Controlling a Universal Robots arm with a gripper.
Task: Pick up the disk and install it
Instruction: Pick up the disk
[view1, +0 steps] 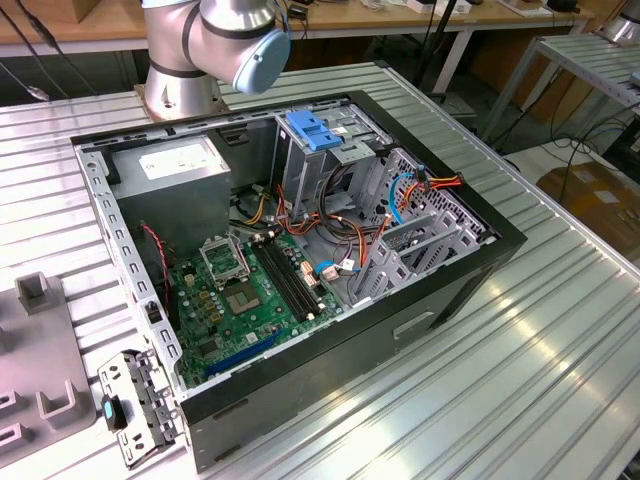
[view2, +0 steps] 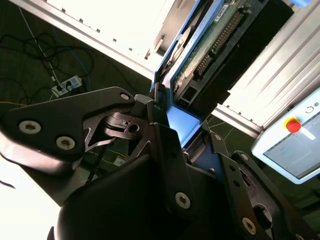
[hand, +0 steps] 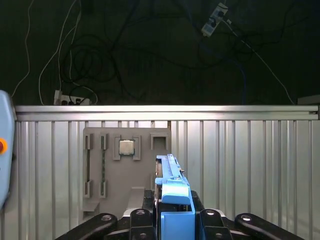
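My gripper (hand: 172, 220) is shut on the disk (hand: 171, 187), which stands on edge between the black fingers (hand: 140, 220), held up over the ribbed metal table. Its blue plastic carrier faces the first wrist view. In the second wrist view the disk (view2: 210, 45) shows its green circuit-board underside and blue frame, reaching away from the gripper (view2: 172, 125). In the exterior view the open computer case (view1: 470, 270) lies on its side on the table, with a tall metal drive bay (view1: 310, 170) inside.
A light-blue bracket (view1: 314, 130) sits atop the bay, beside a grey power-supply box (view1: 175, 165), the green motherboard (view1: 250, 290) and loose cables (view1: 340, 225). A grey fixture plate (hand: 125, 170) carrying a chip (hand: 126, 147) lies below the gripper. The arm's base (view1: 185, 70) stands behind the case.
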